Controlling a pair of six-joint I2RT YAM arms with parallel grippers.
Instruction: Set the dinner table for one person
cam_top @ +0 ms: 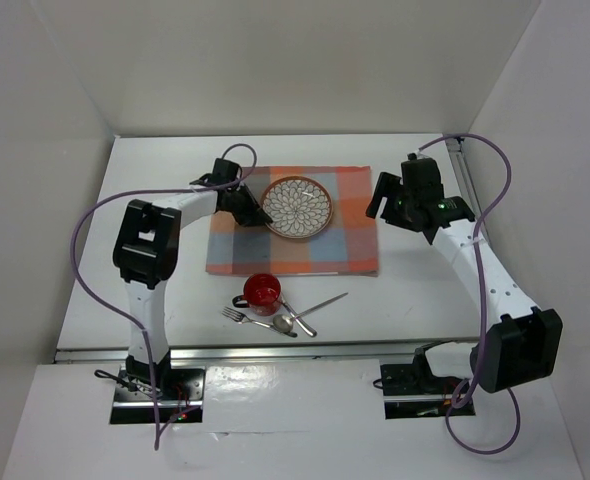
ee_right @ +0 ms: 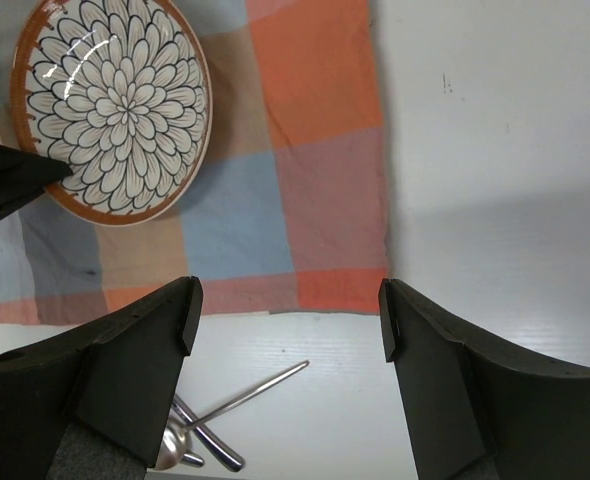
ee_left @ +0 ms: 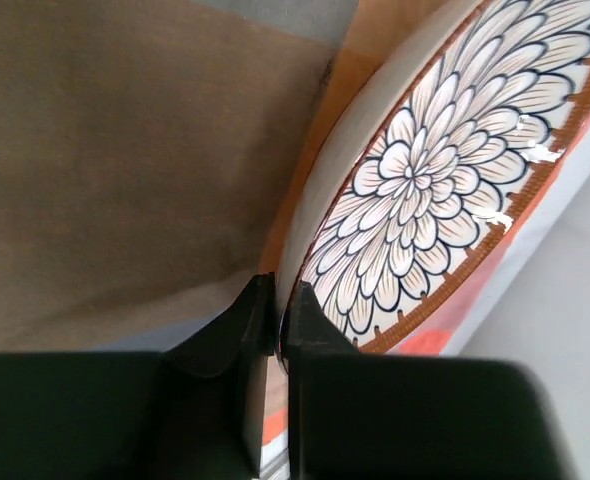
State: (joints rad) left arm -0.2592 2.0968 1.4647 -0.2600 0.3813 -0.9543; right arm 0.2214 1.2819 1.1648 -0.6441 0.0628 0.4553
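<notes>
A flower-patterned plate [cam_top: 298, 207] with a brown rim lies on the orange-and-blue checked mat [cam_top: 325, 250], which lies on the white dinner table [cam_top: 425, 290]. My left gripper [cam_top: 247, 212] is shut on the plate's left rim; the left wrist view shows the plate [ee_left: 445, 180] tilted, its edge pinched at my gripper [ee_left: 278, 310]. My right gripper [cam_top: 383, 200] hangs open and empty above the mat's right edge. In the right wrist view my right gripper [ee_right: 287, 320] is over the mat's near edge [ee_right: 325, 280], with the plate [ee_right: 115, 100] at upper left.
A red mug [cam_top: 261, 292] stands just in front of the mat. A fork [cam_top: 243, 318], a spoon [cam_top: 285, 323] and a knife [cam_top: 320, 305] lie crossed in front of it, near the table's front edge. White walls enclose the table.
</notes>
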